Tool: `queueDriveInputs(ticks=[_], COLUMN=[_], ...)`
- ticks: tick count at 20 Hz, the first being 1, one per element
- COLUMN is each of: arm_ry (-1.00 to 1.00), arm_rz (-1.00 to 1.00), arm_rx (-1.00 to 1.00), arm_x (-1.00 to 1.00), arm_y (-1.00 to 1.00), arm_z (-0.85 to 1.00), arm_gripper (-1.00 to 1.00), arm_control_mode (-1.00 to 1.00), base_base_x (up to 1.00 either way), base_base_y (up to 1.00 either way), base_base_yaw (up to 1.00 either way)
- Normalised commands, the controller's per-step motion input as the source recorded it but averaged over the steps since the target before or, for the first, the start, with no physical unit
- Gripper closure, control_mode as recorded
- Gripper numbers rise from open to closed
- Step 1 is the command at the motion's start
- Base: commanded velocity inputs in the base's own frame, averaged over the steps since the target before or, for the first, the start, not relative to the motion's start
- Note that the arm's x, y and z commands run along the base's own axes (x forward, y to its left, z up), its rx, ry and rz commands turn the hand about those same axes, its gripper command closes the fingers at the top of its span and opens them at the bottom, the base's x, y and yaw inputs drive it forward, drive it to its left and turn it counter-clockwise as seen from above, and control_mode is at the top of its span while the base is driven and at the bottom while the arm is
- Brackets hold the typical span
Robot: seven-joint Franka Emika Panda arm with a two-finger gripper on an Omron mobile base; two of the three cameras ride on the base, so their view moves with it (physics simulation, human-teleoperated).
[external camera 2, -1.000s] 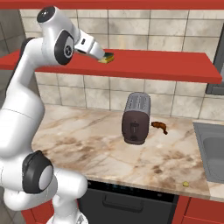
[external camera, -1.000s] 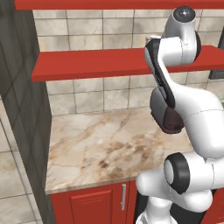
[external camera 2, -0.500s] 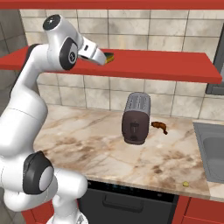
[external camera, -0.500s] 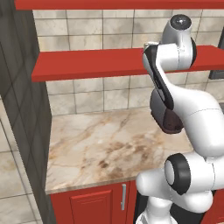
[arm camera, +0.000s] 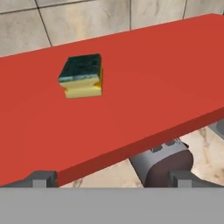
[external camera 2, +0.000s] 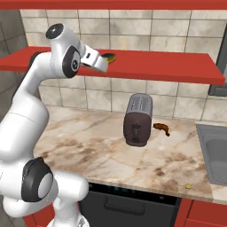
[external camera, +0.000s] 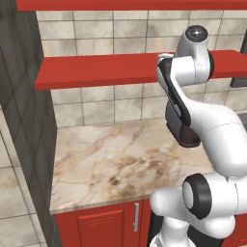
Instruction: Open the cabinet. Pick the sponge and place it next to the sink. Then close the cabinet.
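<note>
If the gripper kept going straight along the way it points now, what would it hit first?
Probably the small yellow-and-dark-green sponge lying on the red shelf, which sits just above centre in the hand view. The gripper sits low, near the shelf's front edge, so it might meet that edge first; depth is unclear.

Yellow sponge [arm camera: 82, 77] (dark green top), red shelf [arm camera: 144, 83], marbled counter [external camera 2: 102, 142]

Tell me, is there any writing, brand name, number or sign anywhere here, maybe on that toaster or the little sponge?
None: no readable text anywhere.
The toaster bears no brand or number.
The sponge on the red shelf is plain, dark layer over yellow.
The white robot arm, wall tiles and marble counter are unmarked too.
</note>
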Motion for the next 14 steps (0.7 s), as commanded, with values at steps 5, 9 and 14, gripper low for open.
queueDriveInputs(ticks=[5,9,14], arm_ry=[0.0,0.0,0.0], arm_rz=[0.02,0.01,0.0], arm_rx=[0.02,0.01,-0.1], arm_x=[0.14,0.22,0.33], arm_y=[-0.18,-0.05,0.62], arm_z=[-0.04,0.03,0.25], arm_gripper=[-1.0,-1.0,-1.0], arm_control_mode=[-1.0,-1.0,-1.0], base_base_x=[0.0,0.0,0.0], base_base_y=[0.0,0.0,0.0], base_base_yaw=[0.0,0.0,0.0])
